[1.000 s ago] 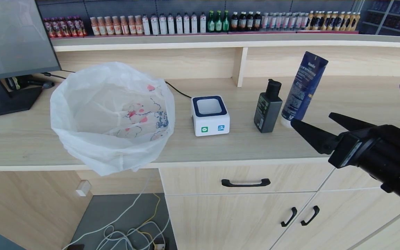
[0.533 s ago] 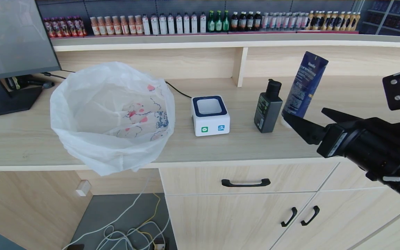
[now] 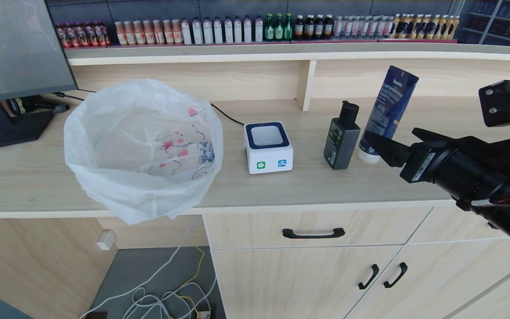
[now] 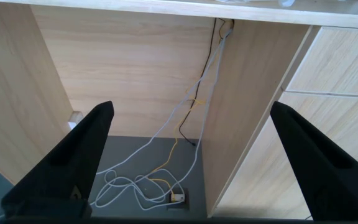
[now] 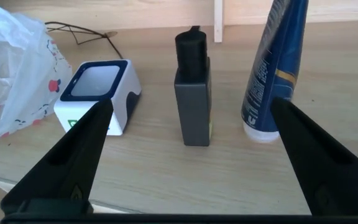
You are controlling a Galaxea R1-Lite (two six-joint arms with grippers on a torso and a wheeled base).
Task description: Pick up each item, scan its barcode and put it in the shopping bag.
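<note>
Left pincer [image 4: 189,109]: spread, empty, low before the desk's open bay, facing floor cables [image 4: 148,186].
Right pincer [image 3: 389,132]: spread, empty, at the right of the head view, close before the foot of the blue tube [image 3: 388,106].
Desk [image 3: 326,188], left to right: shopping bag [image 3: 144,146], open, sagging over the front edge; scanner [image 3: 268,147] at centre; dark bottle [image 3: 341,141] upright; blue tube just beside it, standing on its white cap.
Monitor [image 3: 16,44]: upper left.
Drinks shelf [image 3: 255,29]: along the top edge.

No legible text or numbers
</note>
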